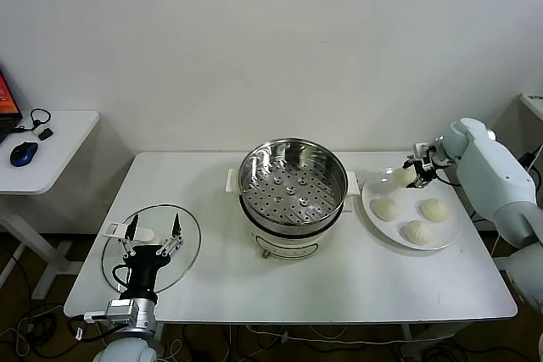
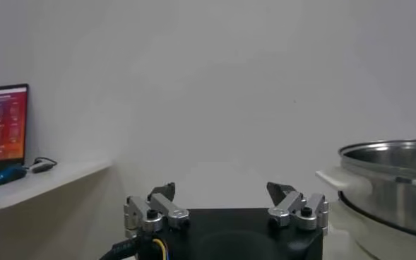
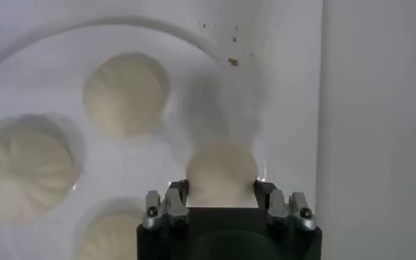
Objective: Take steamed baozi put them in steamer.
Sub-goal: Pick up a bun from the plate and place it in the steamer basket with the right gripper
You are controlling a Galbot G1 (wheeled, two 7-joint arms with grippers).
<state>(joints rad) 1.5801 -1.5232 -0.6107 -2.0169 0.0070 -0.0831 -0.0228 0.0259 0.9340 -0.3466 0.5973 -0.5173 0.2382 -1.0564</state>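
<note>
My right gripper (image 1: 416, 174) is shut on one pale steamed baozi (image 3: 220, 173) and holds it just above the back of the white plate (image 1: 448, 235). Three more baozi lie on the plate (image 1: 385, 208), (image 1: 434, 208), (image 1: 417, 231); they also show in the right wrist view (image 3: 126, 95). The shiny steel steamer (image 1: 292, 188) with its perforated tray stands at the table's middle, left of the plate, with nothing in it. My left gripper (image 1: 153, 228) is open and idle above the glass lid (image 1: 182, 253) at the front left.
The steamer's rim and white handle (image 2: 343, 180) show close to the left gripper's side. A side table (image 1: 51, 146) with a blue mouse and a screen stands at the far left. A wall is close behind the table.
</note>
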